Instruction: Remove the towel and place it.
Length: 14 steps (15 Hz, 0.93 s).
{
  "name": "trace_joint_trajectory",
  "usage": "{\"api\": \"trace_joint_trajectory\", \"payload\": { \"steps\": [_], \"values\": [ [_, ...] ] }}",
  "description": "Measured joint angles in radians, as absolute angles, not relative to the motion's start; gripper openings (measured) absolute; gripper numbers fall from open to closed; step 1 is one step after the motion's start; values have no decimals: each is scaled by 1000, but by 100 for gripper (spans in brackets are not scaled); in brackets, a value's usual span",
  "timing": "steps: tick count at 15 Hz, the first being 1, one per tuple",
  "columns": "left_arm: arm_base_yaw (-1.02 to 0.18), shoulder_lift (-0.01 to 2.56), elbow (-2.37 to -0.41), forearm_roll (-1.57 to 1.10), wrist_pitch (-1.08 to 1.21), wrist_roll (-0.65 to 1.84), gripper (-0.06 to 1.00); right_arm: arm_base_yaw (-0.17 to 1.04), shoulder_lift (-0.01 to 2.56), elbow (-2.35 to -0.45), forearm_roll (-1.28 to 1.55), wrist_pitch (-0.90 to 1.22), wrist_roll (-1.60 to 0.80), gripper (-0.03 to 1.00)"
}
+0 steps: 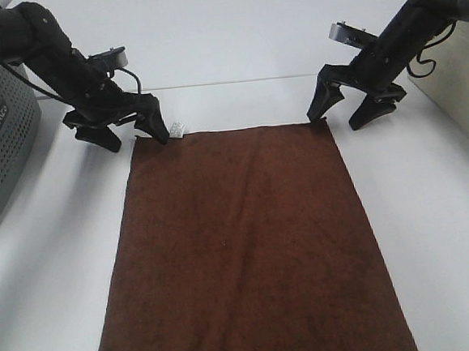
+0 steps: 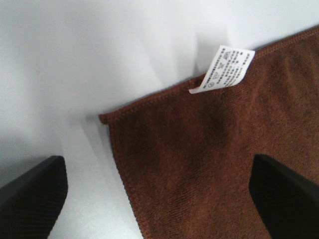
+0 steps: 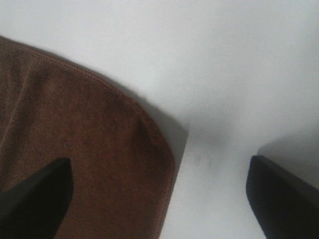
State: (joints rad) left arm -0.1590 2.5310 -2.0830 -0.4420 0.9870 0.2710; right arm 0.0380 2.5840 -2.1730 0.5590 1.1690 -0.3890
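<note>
The dark brown towel (image 1: pixel 248 247) lies flat on the white table, its long side running toward the front edge. Its small white tag (image 1: pixel 178 130) sits at the far left corner and shows in the left wrist view (image 2: pixel 223 69). My left gripper (image 1: pixel 134 135) is open just above the towel's far left corner (image 2: pixel 104 118), one finger on each side. My right gripper (image 1: pixel 343 114) is open over the far right corner (image 3: pixel 149 134), one finger over the cloth, the other over bare table. Neither holds anything.
A grey perforated basket (image 1: pixel 0 145) stands at the left edge of the table. A beige surface (image 1: pixel 459 85) shows at the right edge. White tabletop (image 1: pixel 233 54) stretches behind the towel and along both sides.
</note>
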Motion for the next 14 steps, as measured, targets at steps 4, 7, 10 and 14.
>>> {"api": "trace_joint_trajectory", "payload": {
  "steps": [4, 7, 10, 14],
  "values": [
    [-159, 2533, -2088, -448, 997, 272, 91, 38, 2585, -2174, 566, 1188, -389, 91],
    [-159, 2533, -2088, -450, 1039, 272, 91, 56, 2585, -2175, 561, 1200, -382, 91],
    [-160, 2533, -2088, -453, 1048, 270, 91, 103, 2585, -2175, 532, 1190, -361, 90],
    [-215, 2543, -2089, -497, 1026, 255, 87, 183, 2585, -2175, 508, 1109, -354, 87]
  ]
}}
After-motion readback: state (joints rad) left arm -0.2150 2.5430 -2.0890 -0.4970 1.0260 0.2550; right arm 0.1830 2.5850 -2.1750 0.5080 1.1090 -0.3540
